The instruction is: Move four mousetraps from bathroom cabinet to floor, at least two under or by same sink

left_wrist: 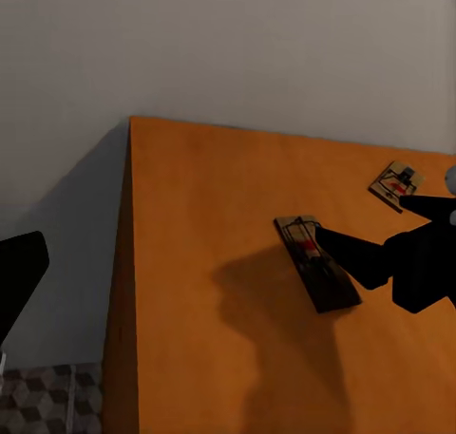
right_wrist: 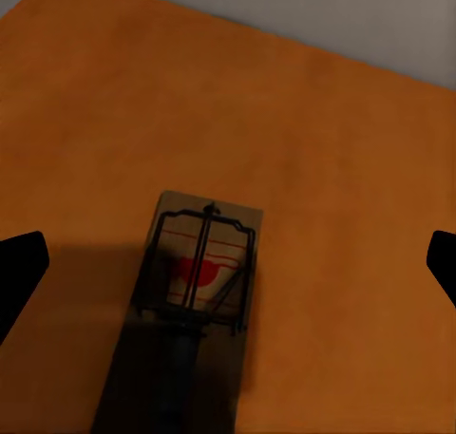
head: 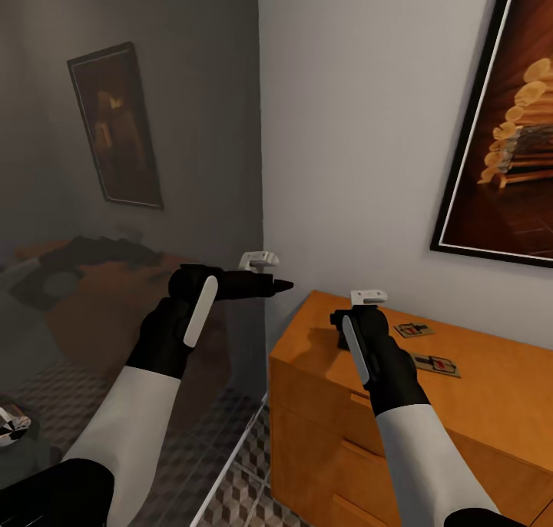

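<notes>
A plain pale grey wall [head: 361, 127] is seen straight ahead, with a big dark-framed picture [head: 511, 120] hung on it at the right, something golden and stacked shown in it. To the left, a glass or mirror-like panel [head: 130, 204] is set at the corner, and a dim, murky copy of a framed picture [head: 115, 124] is seen in it. Light is soft and even, nothing harsh.

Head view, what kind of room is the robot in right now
Probably a bathroom in a home, though no sink or toilet shows. The signs: cube-patterned tiles on the floor, an orange wooden cabinet with two mousetraps on top against a white wall, and a framed picture above it.
</notes>
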Controlling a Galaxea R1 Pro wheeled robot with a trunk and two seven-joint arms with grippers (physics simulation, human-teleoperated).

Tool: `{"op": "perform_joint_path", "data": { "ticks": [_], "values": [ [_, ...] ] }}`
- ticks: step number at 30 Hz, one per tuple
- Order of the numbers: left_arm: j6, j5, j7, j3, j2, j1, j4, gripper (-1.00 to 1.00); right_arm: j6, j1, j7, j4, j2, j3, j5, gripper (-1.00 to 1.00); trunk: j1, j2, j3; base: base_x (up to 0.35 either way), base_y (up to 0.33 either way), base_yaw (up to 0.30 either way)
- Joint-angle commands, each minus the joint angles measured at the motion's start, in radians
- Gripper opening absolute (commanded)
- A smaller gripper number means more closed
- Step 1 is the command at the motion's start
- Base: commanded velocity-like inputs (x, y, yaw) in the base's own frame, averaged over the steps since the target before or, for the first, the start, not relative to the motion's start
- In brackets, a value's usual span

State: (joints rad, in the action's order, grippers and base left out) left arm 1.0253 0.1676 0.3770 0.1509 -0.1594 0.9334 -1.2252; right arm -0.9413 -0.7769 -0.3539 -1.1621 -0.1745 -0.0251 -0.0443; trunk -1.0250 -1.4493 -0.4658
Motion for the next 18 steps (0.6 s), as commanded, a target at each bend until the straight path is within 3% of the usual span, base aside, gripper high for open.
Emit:
{"op": "perform_joint_path", "data": {
  "ticks": [1, 18],
  "values": [
    [0.006, 0.004, -0.001, -0.001, 0.0, 0.001, 0.0, 1.0, -0.006, -0.001, -0.001, 0.0, 0.0, -0.001, -0.003, 1.0, 0.0, -0.001, -0.001, 0.0, 0.0, 0.0],
    [0.006, 0.006, -0.001, 0.001, 0.0, 0.001, 0.0, 1.0, -0.002, -0.001, -0.001, 0.007, 0.0, -0.003, 0.0, 1.0, 0.0, -0.001, -0.001, 0.0, 0.0, 0.0]
  ]
}}
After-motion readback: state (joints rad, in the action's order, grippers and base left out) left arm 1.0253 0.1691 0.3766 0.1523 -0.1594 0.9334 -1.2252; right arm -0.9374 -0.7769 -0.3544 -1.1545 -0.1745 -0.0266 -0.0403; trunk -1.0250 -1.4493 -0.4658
